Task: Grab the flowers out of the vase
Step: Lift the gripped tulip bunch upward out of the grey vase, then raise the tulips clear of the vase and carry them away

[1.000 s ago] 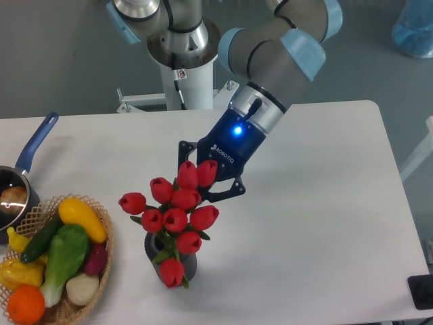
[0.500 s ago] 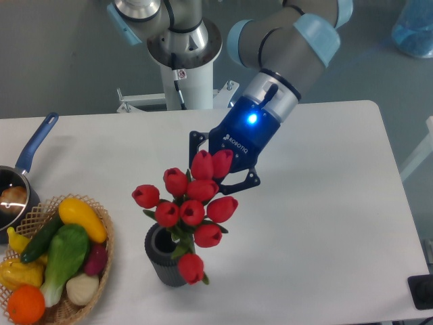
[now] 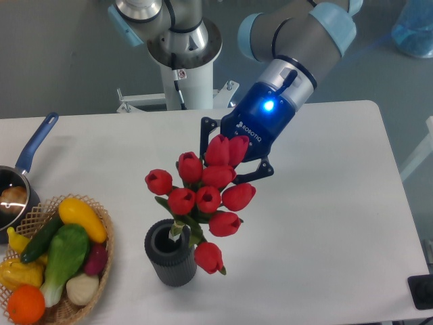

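Red tulip flowers (image 3: 206, 198) raised above and right of the ribbed grey vase (image 3: 169, 254), stem ends at its rim, vase mouth dark, gripper (image 3: 233, 159) clamped on flowers, fingertips hidden by buds, wicker basket (image 3: 101, 237) holding vegetables (image 3: 61, 256), saucepan (image 3: 20, 183) cut off at left edge.

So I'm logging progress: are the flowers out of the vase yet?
Nearly: the flowers are lifted, the vase mouth shows open, but lowest stems still reach its rim.

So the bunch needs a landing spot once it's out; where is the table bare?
Bare: the table right of the vase and flowers, and the far-left strip behind the saucepan. Crowded: front-left, around the basket.
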You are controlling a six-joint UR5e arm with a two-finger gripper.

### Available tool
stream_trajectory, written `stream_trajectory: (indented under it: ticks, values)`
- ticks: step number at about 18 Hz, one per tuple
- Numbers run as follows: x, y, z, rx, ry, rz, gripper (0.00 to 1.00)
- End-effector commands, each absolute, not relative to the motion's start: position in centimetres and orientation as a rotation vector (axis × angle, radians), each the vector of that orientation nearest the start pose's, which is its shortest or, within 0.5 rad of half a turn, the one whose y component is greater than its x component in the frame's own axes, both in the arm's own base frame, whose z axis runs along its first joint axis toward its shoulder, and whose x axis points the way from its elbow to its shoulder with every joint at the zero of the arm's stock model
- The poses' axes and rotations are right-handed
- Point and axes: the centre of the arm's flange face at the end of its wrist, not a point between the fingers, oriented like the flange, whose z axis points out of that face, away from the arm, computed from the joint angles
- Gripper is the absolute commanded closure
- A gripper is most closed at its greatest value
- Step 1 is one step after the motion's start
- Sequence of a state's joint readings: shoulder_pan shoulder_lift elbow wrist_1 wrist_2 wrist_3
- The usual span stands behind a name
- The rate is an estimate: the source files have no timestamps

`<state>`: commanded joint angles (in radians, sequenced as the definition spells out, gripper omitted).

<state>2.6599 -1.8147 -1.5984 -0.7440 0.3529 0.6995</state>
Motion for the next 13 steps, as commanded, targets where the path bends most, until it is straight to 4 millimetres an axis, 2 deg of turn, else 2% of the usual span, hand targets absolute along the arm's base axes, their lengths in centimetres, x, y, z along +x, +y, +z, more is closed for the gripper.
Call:
stream_trajectory:
  ticks: [4, 8, 13]
  values:
    - [-41.8, 46.1, 50.2, -1.864, -0.01, -0.398, 1.0]
    - [-43.5, 45.0, 53.0, -1.827, -0.045, -0.394, 1.0]
    - [-45.5, 42.9, 53.1, -1.835, -0.02, -0.288, 1.0]
